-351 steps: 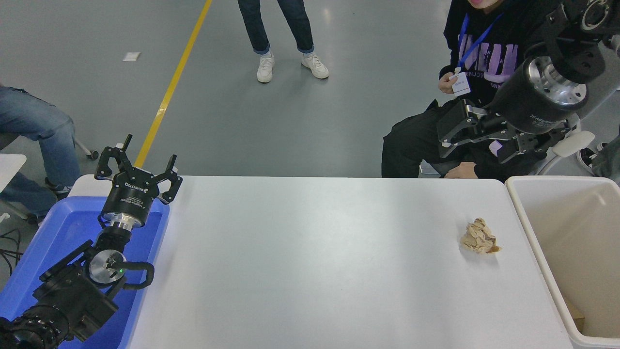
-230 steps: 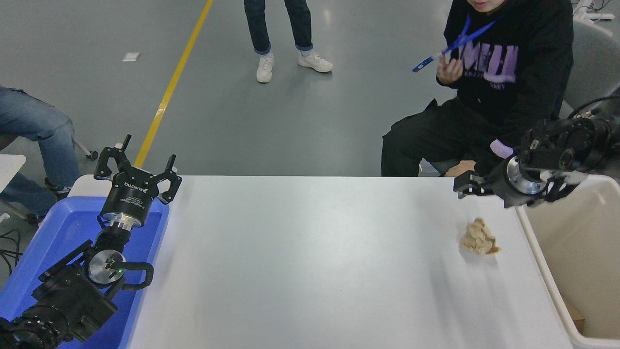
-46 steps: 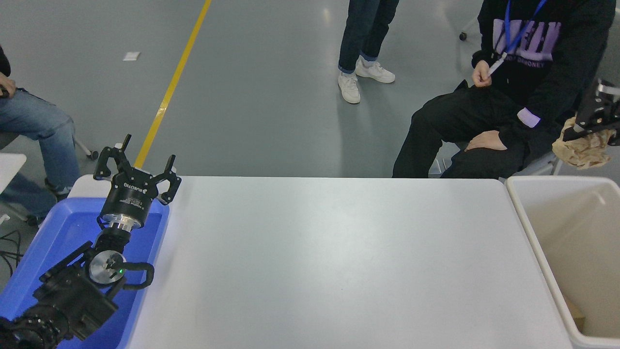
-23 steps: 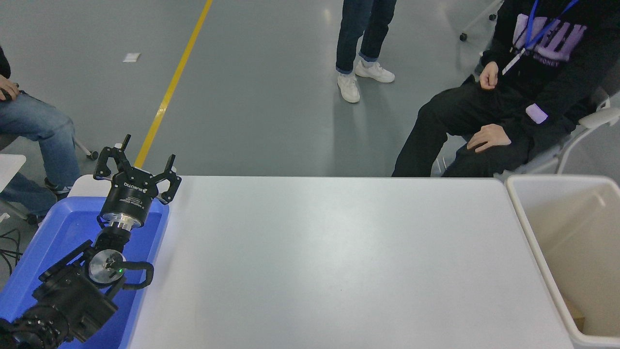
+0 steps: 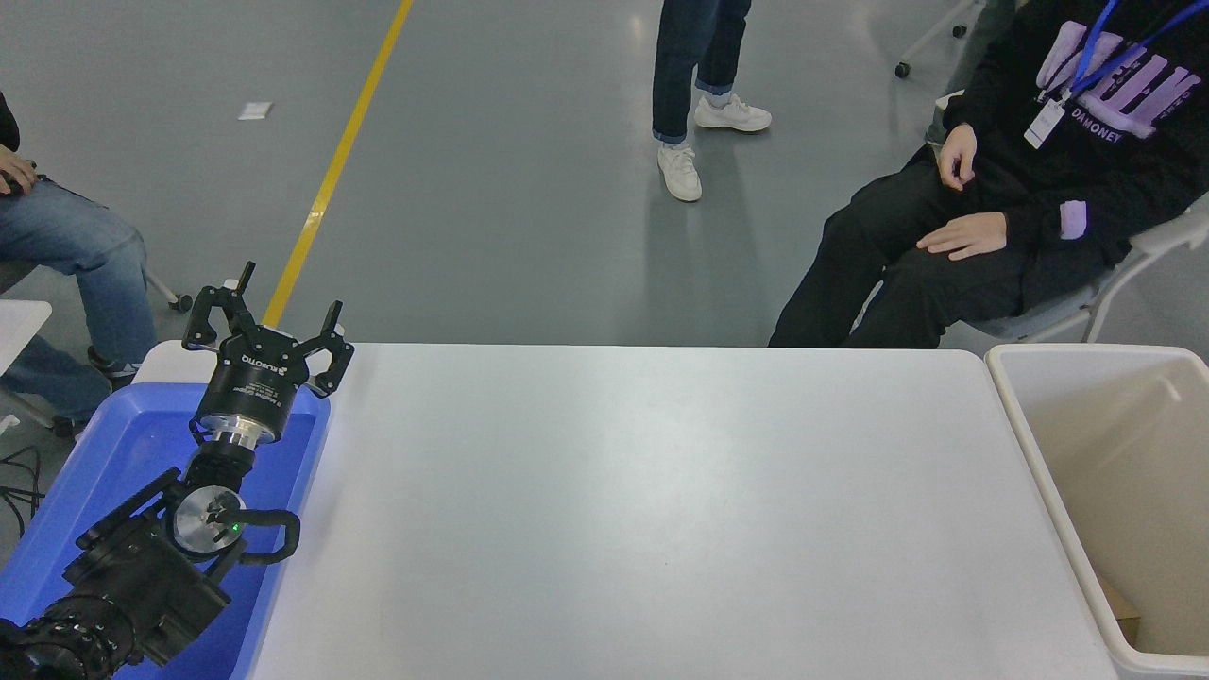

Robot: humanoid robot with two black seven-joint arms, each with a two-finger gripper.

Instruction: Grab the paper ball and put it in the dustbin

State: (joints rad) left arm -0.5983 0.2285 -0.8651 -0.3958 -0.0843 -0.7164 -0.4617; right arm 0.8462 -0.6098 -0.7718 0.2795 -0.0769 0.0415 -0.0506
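One arm only is in view, the left, parked at lower left over the blue tray (image 5: 57, 529); its claw (image 5: 267, 316) is released, fingers spread. White surface (image 5: 642, 510) lies beside. Dustbin (image 5: 1015, 416) stands at right edge, touching the surface. Paper ball not visible; right claw out of view. Beyond, a seated person (image 5: 992, 208) w/ hands on lap.

bright, even overhead light, sharp picture

the white table (image 5: 652, 510) carries a soft pale sheen across its middle and no hard shadows. the grey floor (image 5: 510, 170) shows dim reflections beneath the standing person's legs (image 5: 694, 66). the left gripper (image 5: 267, 326) reads crisp and black against the blue tray (image 5: 85, 472). no motion blur; edges look slightly stretched.
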